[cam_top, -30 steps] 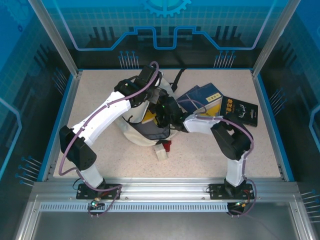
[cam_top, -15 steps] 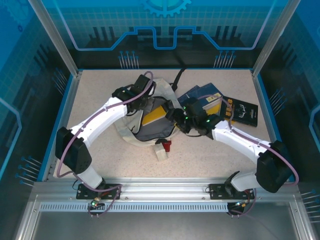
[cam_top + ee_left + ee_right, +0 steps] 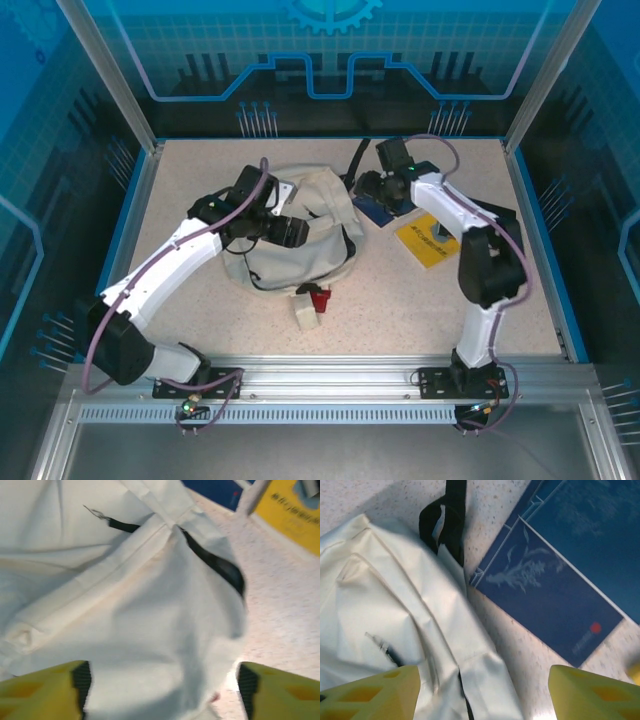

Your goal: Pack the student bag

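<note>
Top external view showed the soft cream fabric backpack (image 3: 320,215) mid-desk. A yellow book (image 3: 420,242) and a dark blue book (image 3: 545,600) lay outside, so packing looked unfinished. The left gripper (image 3: 162,692) and right gripper (image 3: 482,695) both had fingers apart, empty.

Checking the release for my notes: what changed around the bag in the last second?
The left gripper opened and let go of the bag, whose open mouth dropped shut. The right gripper, open, swung from the bag's middle to its far right edge, above the blue book. Bag and blue book kept their places.
</note>
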You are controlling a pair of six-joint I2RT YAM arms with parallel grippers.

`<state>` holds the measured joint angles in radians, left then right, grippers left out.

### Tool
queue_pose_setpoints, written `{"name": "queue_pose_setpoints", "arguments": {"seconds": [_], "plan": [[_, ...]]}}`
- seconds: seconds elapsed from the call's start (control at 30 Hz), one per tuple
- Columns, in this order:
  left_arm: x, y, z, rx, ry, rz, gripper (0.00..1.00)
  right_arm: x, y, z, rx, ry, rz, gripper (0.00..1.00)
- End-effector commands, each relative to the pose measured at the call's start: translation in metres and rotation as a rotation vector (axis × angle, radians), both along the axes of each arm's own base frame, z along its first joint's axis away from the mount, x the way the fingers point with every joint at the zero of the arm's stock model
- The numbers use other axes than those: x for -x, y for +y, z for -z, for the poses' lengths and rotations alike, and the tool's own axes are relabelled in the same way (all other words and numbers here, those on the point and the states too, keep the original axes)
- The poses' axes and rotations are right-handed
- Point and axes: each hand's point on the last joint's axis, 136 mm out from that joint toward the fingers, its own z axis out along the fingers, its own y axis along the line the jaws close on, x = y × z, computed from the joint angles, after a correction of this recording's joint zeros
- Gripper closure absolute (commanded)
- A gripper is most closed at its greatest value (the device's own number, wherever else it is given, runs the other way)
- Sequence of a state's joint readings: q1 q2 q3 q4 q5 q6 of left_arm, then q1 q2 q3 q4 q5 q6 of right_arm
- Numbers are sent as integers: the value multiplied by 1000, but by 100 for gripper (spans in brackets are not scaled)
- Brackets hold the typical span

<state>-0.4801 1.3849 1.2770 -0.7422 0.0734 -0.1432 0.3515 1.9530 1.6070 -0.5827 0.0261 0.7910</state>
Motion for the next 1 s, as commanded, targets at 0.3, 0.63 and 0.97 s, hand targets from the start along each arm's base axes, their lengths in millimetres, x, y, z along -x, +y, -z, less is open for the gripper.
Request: {"name": "queue_pose_setpoints", "arguments": {"seconds": [0.3,0.63,0.97], "plan": [[-13,6,-16,223,42,-176,6,-42,12,87,113,200,-77,34],[-17,9,-3,215,82,-211,7,12,-17,124,169,364,-119,34],[-23,0,2,253,118,-218,7,108,-33,117,107,441,-160,35]]}}
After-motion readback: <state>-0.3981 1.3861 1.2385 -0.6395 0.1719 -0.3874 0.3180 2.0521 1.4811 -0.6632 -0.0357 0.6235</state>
